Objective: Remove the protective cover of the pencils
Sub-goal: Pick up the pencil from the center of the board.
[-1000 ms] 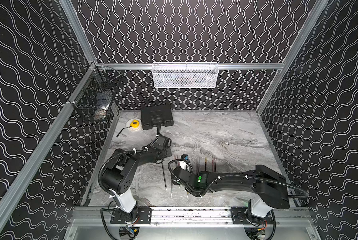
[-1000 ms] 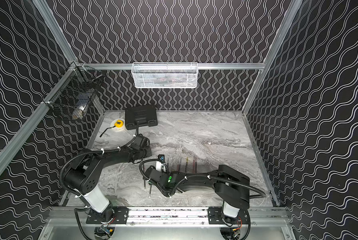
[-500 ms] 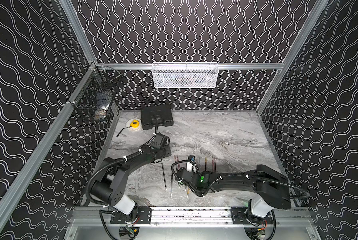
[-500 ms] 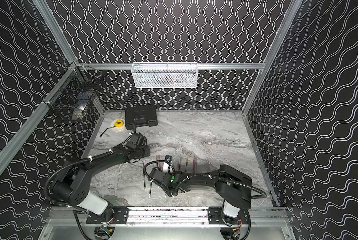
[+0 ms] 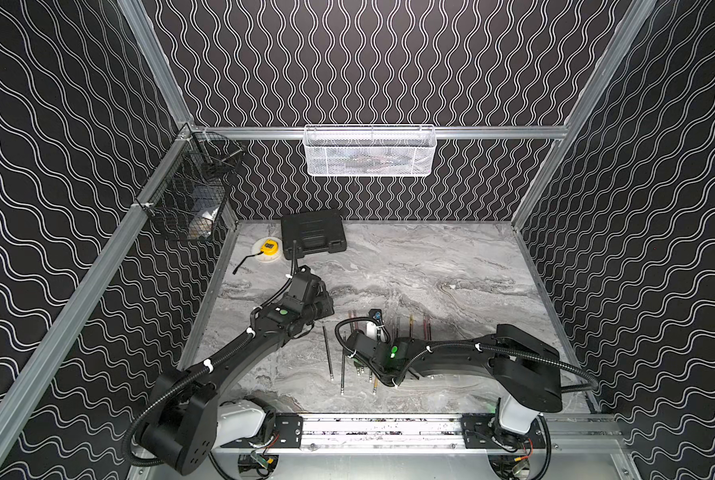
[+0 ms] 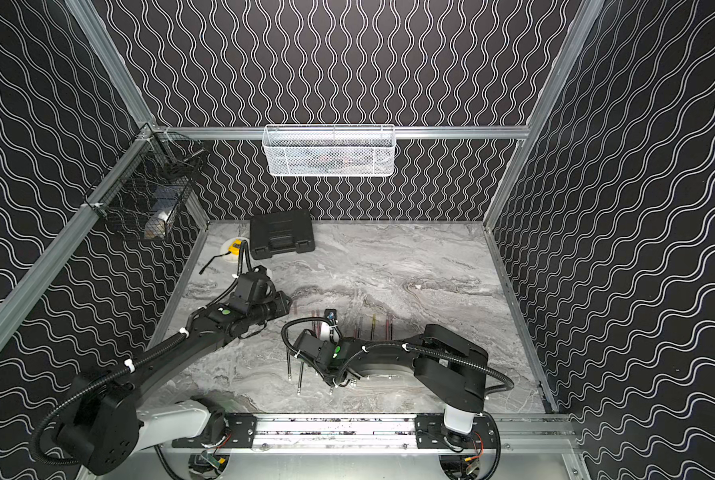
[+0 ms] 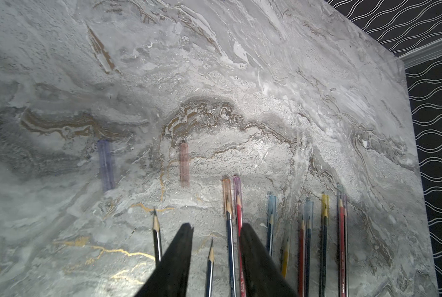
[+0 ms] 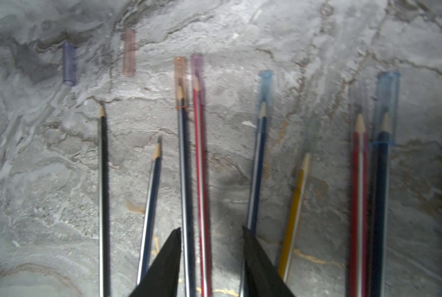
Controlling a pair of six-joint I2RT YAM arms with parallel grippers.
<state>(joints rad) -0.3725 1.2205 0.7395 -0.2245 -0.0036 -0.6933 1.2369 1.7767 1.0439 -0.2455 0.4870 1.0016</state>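
Several pencils [image 7: 324, 231] lie side by side on the marble table [image 5: 451, 266], tips pointing away from both wrist cameras. Most carry clear tinted covers [image 7: 271, 205] over their tips. A black pencil [image 8: 103, 180] and a dark blue pencil [image 8: 150, 200] have bare tips. Two loose covers, one violet [image 7: 106, 164] and one pink [image 7: 184, 164], rest on the marble beyond them. My left gripper [image 7: 216, 228] is open above the bare dark blue pencil [image 7: 209, 267] and an orange-covered one [image 7: 227, 195]. My right gripper [image 8: 210, 230] is open astride the orange-covered pencil [image 8: 185, 167] and a red pencil [image 8: 200, 167].
A black case [image 5: 312, 237] and a yellow tape measure [image 5: 268, 248] sit at the back left. On the back wall hangs a white mesh basket [image 5: 370, 151], and a black wire basket [image 5: 189, 199] hangs on the left wall. A metal rail [image 5: 389, 428] runs along the front.
My left arm has stretched out higher and its jaws have opened. My right wrist has shifted a little to the right along the pencil row, and its jaws have narrowed somewhat.
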